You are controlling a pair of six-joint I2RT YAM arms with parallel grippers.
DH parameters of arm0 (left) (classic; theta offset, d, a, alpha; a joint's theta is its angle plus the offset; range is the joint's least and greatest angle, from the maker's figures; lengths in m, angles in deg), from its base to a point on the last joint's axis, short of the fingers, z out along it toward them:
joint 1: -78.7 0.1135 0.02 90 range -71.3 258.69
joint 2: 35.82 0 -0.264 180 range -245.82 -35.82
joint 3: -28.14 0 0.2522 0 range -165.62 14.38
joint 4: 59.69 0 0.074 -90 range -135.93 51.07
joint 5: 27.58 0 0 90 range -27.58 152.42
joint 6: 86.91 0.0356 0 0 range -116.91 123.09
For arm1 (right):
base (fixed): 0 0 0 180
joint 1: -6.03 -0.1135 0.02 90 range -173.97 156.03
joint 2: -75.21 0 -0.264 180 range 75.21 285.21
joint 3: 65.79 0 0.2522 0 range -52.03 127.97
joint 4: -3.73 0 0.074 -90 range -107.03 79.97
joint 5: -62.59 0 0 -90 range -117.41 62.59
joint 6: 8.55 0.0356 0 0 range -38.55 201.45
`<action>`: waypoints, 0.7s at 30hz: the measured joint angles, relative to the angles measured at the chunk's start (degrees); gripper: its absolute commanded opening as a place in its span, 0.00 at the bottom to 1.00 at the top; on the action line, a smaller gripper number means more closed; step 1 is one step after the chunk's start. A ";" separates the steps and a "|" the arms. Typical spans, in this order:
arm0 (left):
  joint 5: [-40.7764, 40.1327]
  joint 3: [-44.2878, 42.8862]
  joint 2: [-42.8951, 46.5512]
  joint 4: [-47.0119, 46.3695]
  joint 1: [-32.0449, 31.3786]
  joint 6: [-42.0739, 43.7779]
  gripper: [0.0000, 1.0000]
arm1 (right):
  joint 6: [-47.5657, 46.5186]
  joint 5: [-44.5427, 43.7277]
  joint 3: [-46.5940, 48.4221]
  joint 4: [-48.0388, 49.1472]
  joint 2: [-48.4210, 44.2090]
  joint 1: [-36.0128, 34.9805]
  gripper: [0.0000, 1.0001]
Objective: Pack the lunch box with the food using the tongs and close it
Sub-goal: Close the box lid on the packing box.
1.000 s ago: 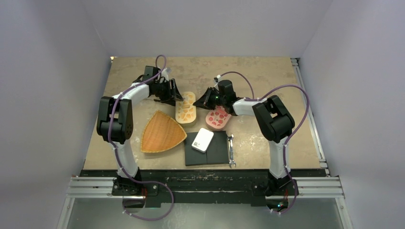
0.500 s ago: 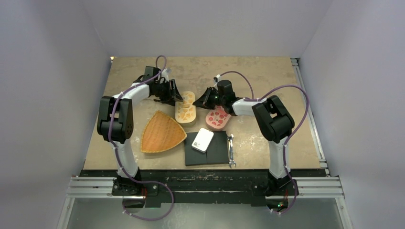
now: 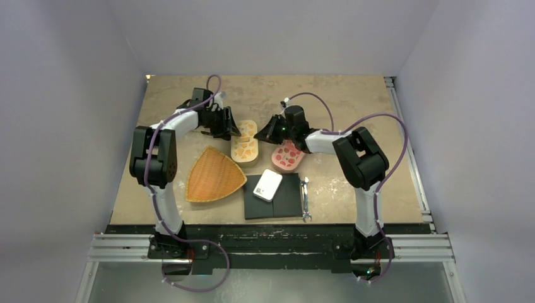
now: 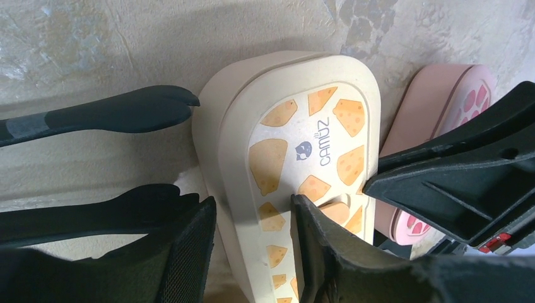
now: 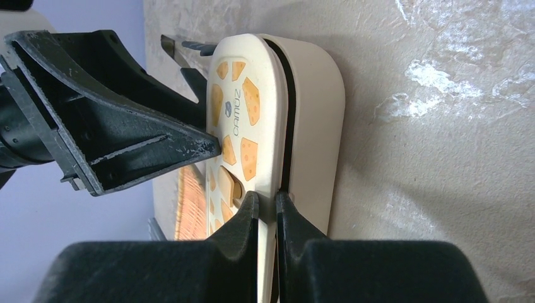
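The cream lunch box (image 4: 296,145) with cheese prints lies between my two grippers, its lid (image 5: 243,107) resting on the base (image 5: 315,113) with a dark slit between them. My left gripper (image 4: 252,205) is open and straddles the box's left edge, one finger on the lid, the other beside the wall with a sliver of table between. My right gripper (image 5: 265,199) is shut on the lid's rim. The black-tipped tongs (image 4: 126,113) lie on the table left of the box. The food is out of view. From above, box (image 3: 245,144), left gripper (image 3: 232,129) and right gripper (image 3: 262,134) crowd together.
A pink lunch box (image 3: 287,155) lies right of the cream one. An orange woven tray (image 3: 213,175) sits nearer the front. A white case (image 3: 267,185) rests on a black mat (image 3: 287,201), with a silver wrench (image 3: 305,199) beside it.
My left gripper's jaws have narrowed a little around the box's edge. Both arms have shifted slightly towards the back; the right gripper keeps its hold on the lid.
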 measured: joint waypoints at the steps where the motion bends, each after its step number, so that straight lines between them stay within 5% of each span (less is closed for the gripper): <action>1: -0.22 -0.22 -0.04 0.39 -0.04 0.39 0.45 | -0.31 -0.24 0.02 -0.31 -0.15 -0.02 0.14; 10: -1.51 -1.36 -0.28 2.01 -0.59 1.11 0.45 | -3.89 -3.28 0.24 -2.78 -1.95 -1.16 0.36; 21: -3.04 -2.03 -0.68 2.60 -1.18 2.01 0.44 | -9.42 -6.49 1.14 -11.54 -4.09 -1.38 0.42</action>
